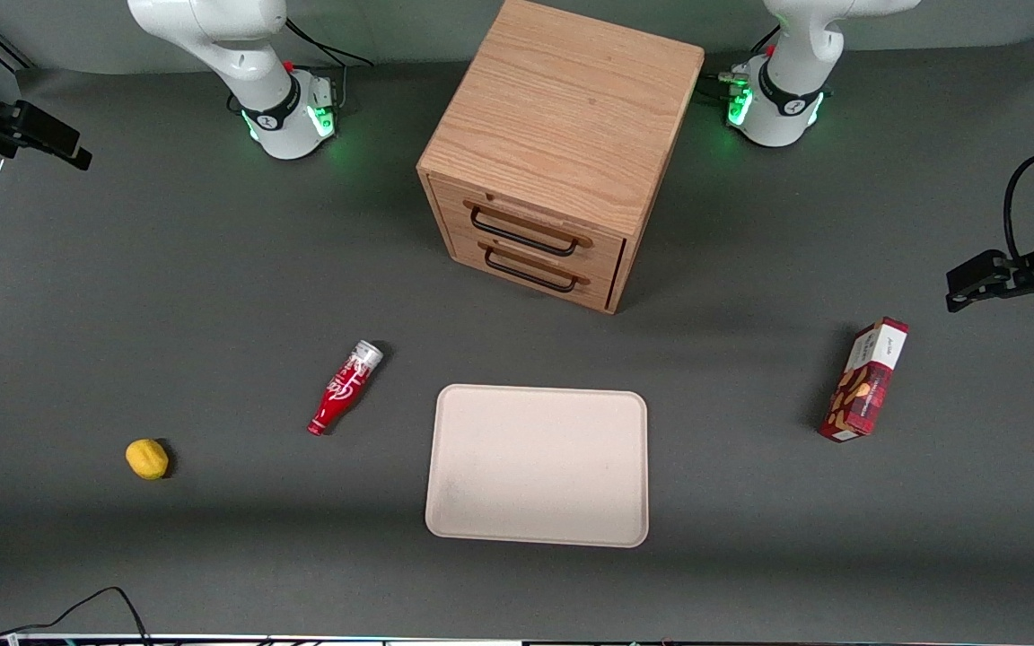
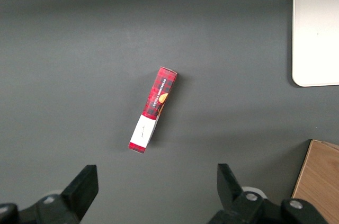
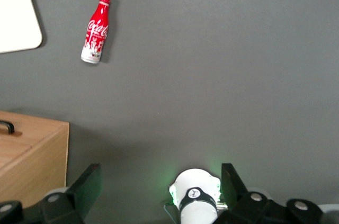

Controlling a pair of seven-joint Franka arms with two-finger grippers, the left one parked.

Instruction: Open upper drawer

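The wooden cabinet (image 1: 562,117) stands at the middle of the table, farther from the front camera than the tray. Its upper drawer (image 1: 526,218) is shut, flush with the like drawer just below it, and its thin black wire handle (image 1: 521,233) lies against the front. My right gripper (image 1: 50,144) hangs high at the working arm's end of the table, far from the cabinet. In the right wrist view the gripper (image 3: 159,192) is open and empty above the arm's own base, with its fingers (image 3: 87,187) wide apart. A corner of the cabinet (image 3: 29,163) also shows there.
A beige tray (image 1: 537,465) lies in front of the cabinet. A red cola bottle (image 1: 344,388) lies beside the tray, also in the right wrist view (image 3: 96,29). A yellow lemon (image 1: 147,458) lies toward the working arm's end. A red snack box (image 1: 867,379) lies toward the parked arm's end.
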